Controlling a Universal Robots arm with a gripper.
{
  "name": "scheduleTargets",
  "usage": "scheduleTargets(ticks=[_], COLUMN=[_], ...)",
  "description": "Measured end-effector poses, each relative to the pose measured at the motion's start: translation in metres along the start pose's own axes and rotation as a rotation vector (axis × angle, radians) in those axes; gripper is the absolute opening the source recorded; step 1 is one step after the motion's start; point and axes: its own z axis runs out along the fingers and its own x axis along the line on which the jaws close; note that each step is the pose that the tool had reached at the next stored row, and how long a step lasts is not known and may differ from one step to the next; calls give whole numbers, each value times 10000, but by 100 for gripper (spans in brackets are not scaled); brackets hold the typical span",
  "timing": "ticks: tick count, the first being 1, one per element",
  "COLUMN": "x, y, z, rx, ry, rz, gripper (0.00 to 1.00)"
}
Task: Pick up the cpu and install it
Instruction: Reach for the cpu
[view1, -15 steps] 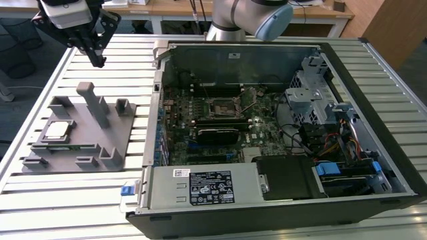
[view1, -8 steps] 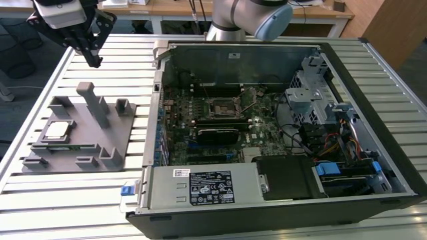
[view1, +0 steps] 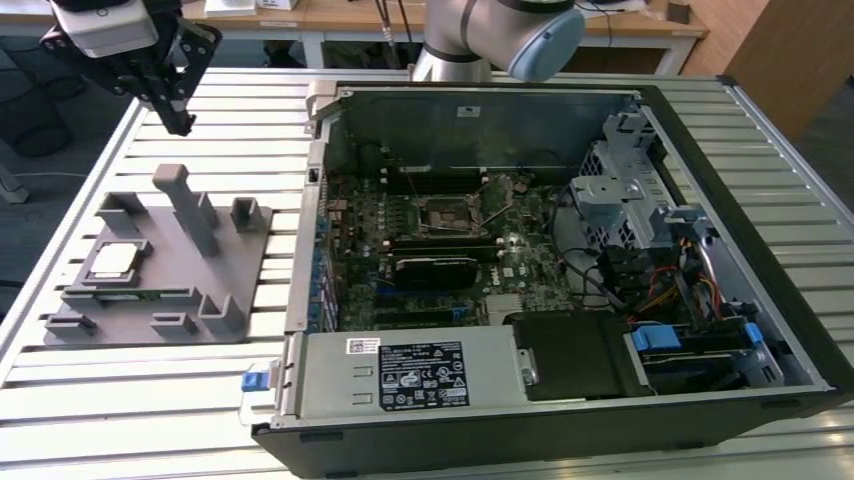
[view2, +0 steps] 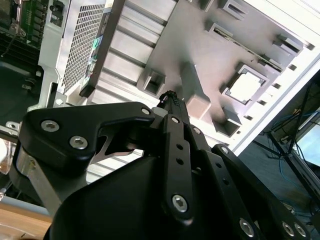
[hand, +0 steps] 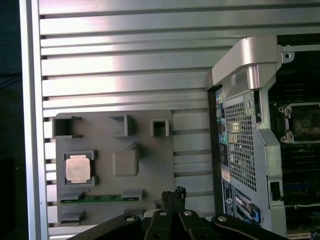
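The cpu (view1: 114, 262) is a small square chip with a shiny metal top, lying flat in a recess of the grey fixture plate (view1: 230, 262) at the exterior view's left. Both wrist views look down on the cpu (hand: 78, 167) (view2: 246, 86). My gripper (view1: 178, 122) hangs high above the slatted table, beyond the fixture's far edge and well clear of the chip. Its black fingers (hand: 174, 193) are shut together with nothing between them, as the second wrist view's gripper (view2: 168, 95) also shows. The black motherboard socket (view1: 451, 213) sits uncovered inside the open computer case (view1: 727, 140).
A tall grey post (view1: 184, 205) and several low blocks rise from the fixture plate. A green memory stick (hand: 100, 198) lies in a slot beside the cpu. The case's metal wall (hand: 247, 125) stands between fixture and motherboard. Cables and drive cages (view1: 641, 215) crowd the case's right side.
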Motion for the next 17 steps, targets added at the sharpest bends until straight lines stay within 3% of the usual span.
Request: scheduleTargets(ticks=[17], x=[185], y=[-13], z=[0], rx=[1], ry=[0], rz=[0], gripper=[11])
